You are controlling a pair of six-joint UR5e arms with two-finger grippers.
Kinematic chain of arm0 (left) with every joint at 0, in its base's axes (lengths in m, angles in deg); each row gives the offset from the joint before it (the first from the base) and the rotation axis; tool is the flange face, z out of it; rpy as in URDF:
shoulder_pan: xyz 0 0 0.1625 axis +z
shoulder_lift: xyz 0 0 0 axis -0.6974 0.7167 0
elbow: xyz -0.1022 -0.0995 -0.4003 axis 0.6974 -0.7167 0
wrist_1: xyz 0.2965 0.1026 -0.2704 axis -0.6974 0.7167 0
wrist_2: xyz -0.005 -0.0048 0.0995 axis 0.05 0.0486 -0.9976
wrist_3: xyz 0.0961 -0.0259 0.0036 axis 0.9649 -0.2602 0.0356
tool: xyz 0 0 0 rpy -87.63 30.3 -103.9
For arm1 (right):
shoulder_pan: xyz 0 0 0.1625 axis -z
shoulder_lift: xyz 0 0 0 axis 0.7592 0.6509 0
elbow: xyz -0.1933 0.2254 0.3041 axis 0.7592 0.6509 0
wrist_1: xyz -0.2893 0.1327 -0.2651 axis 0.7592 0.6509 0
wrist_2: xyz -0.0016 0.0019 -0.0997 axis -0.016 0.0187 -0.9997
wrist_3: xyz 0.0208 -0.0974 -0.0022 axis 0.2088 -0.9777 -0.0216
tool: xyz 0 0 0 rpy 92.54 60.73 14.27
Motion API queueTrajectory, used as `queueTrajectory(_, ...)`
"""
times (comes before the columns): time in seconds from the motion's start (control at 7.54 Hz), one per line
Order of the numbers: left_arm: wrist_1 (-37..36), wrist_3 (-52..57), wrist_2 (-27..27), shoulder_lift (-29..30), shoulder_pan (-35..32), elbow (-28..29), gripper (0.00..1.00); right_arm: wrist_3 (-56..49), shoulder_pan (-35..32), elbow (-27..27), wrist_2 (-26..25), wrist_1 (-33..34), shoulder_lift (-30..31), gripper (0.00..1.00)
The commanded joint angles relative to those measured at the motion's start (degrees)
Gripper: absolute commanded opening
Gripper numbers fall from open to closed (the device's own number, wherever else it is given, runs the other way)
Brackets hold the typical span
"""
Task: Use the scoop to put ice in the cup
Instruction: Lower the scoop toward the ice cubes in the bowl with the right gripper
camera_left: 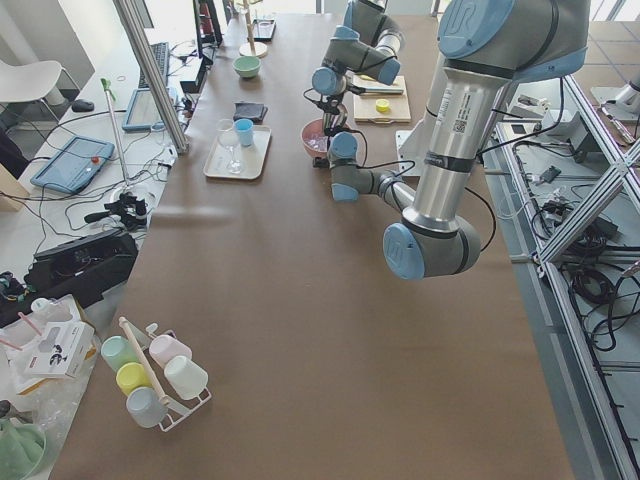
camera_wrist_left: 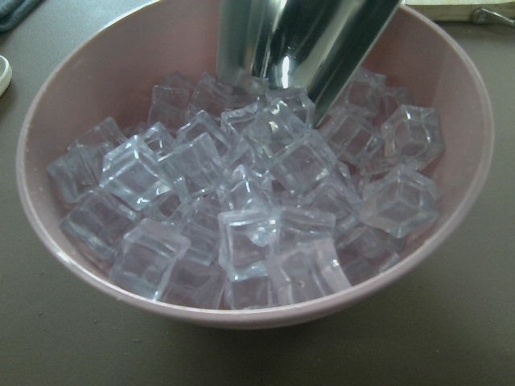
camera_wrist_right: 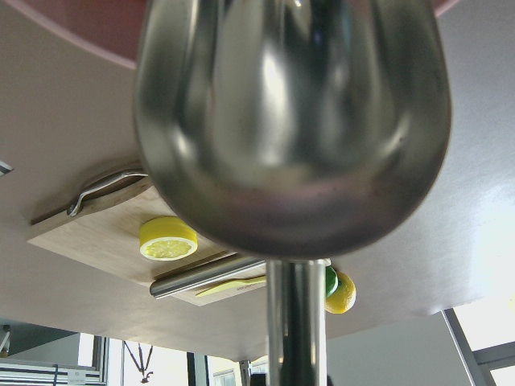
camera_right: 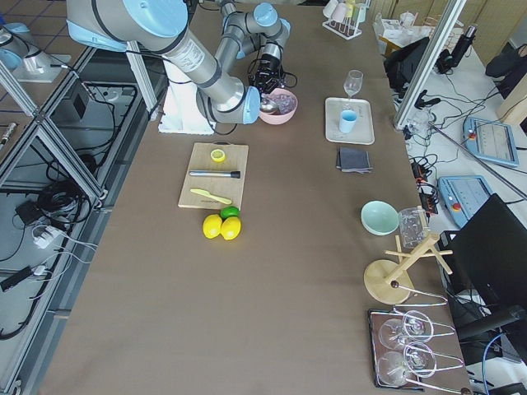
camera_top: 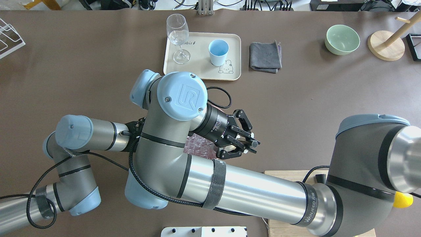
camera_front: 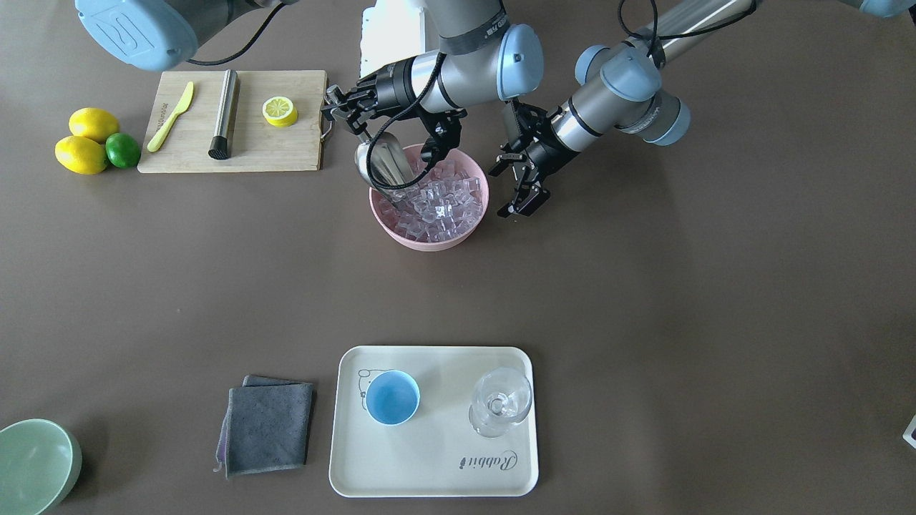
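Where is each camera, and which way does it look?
Front: across the table, facing the robot; both arms show.
Overhead: behind its shoulders, looking down; both arms.
Left side: table's end; left arm nearest.
Right side: other end; right arm nearest.
Left wrist: above the pink bowl of ice.
Right wrist: behind the scoop.
Both wrist views share the scoop.

The cream rectangular plastic tray (camera_front: 429, 458) is carrying the word "Rabbit" in dark script, upside down in the front-facing view. A light-blue round joint cap (camera_top: 182, 95) is showing an embossed "UR" logo. A black band (camera_top: 311, 205) seems to be reading "WANJEED".
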Motion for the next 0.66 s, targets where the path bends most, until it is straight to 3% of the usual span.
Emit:
queueTrajectory(0.0,0.6,0.0,0.0,0.1,0.1,0.4,0.98,2.2,1.0,0.7,-0.7,-3.7,1.3,0.00)
queueTrajectory(0.4,1.4,0.0,-0.1,0.4,0.0,1.3,0.98,2.2,1.0,-0.6,-0.7,-9.9,4.2,0.00)
queueTrajectory(0.53,1.4,0.0,-0.1,0.4,0.0,1.3,0.98,2.2,1.0,-3.6,-0.8,-10.9,6.4,0.00)
